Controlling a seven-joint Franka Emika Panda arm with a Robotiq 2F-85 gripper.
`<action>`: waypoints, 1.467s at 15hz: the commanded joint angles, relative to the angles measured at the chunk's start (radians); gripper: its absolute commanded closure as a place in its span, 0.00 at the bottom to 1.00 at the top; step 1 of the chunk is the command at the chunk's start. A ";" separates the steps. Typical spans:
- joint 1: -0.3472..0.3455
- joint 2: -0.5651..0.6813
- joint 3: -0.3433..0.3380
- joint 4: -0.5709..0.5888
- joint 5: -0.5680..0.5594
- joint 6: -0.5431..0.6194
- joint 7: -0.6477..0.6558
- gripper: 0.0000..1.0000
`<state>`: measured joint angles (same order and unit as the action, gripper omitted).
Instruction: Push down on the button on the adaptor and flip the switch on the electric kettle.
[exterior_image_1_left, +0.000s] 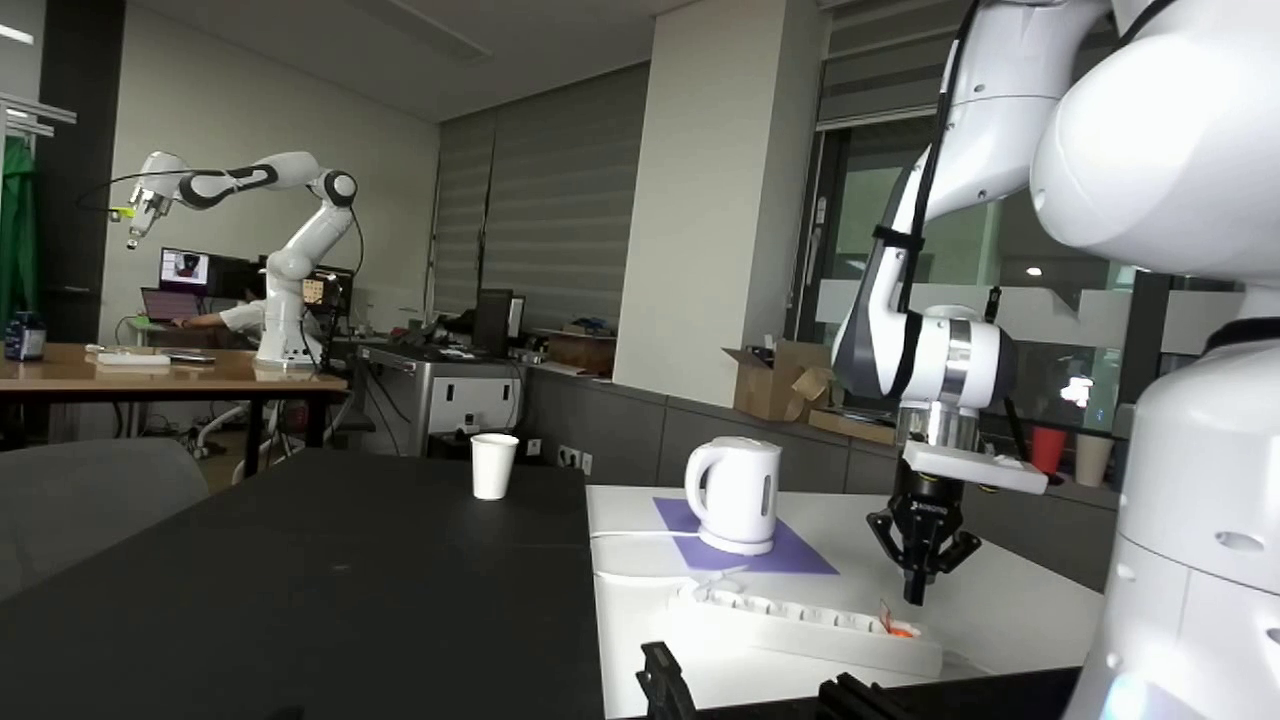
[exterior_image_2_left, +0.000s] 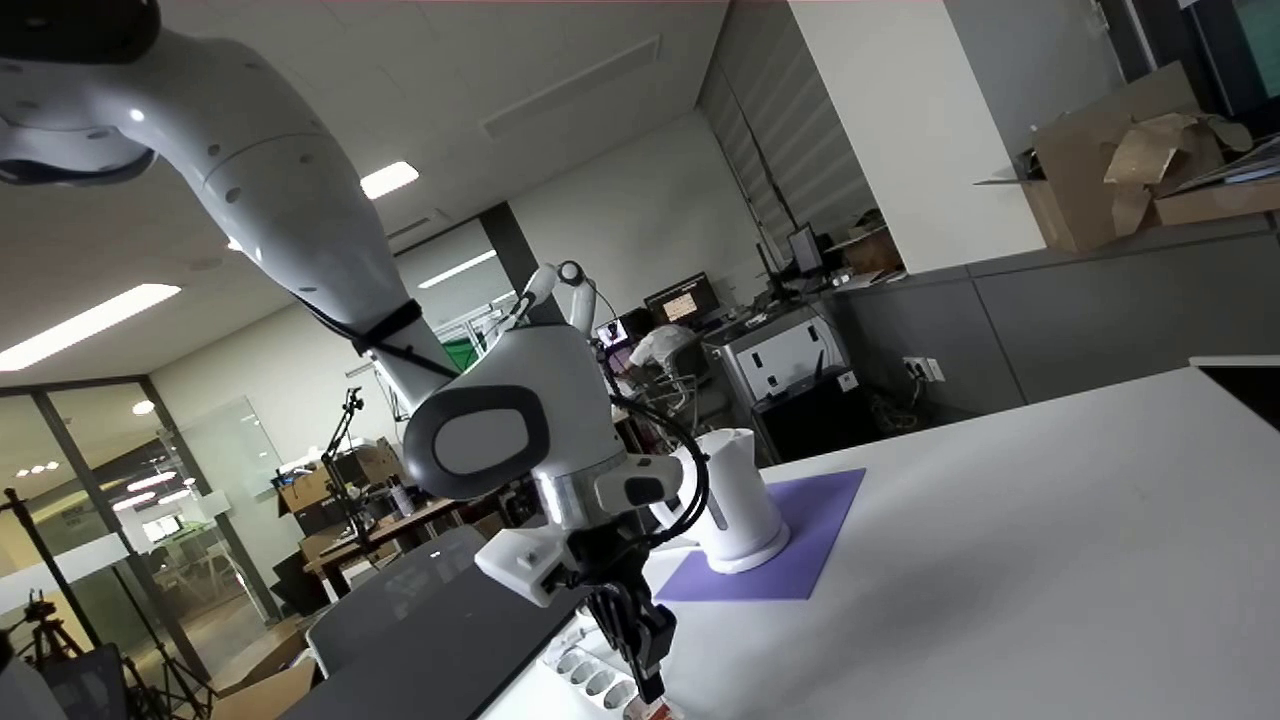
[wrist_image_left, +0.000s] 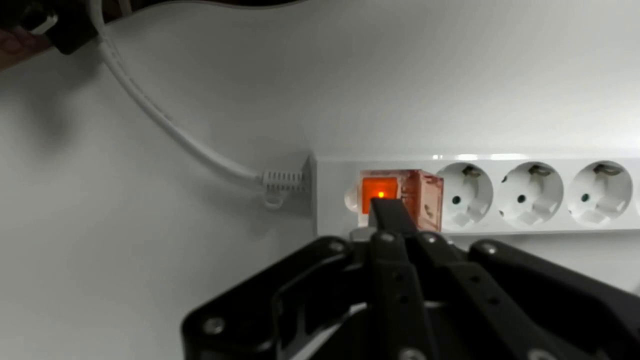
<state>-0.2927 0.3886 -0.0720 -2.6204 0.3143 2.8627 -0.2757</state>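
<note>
The adaptor is a long white power strip on the white table; it also shows in an exterior view and the wrist view. Its orange button has a bright spot and a clear reddish flip cover standing open beside it. My gripper is shut and empty, pointing down, its tips overlapping the button's lower edge in the wrist view. In an exterior view the gripper appears slightly above the button end; contact cannot be told. The white electric kettle stands upright on a purple sheet; its switch cannot be made out.
The purple sheet lies under the kettle. A white cable leaves the strip's button end. A white paper cup stands on the adjoining black table. Black hardware sits at the white table's near edge.
</note>
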 joint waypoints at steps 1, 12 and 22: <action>-0.037 0.062 0.027 0.038 -0.029 0.007 0.027 1.00; -0.103 0.144 0.095 0.067 -0.040 0.059 0.026 1.00; -0.109 0.182 0.133 -0.028 -0.067 0.262 0.033 1.00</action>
<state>-0.4175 0.5157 0.0493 -2.5976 0.2870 2.9839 -0.2747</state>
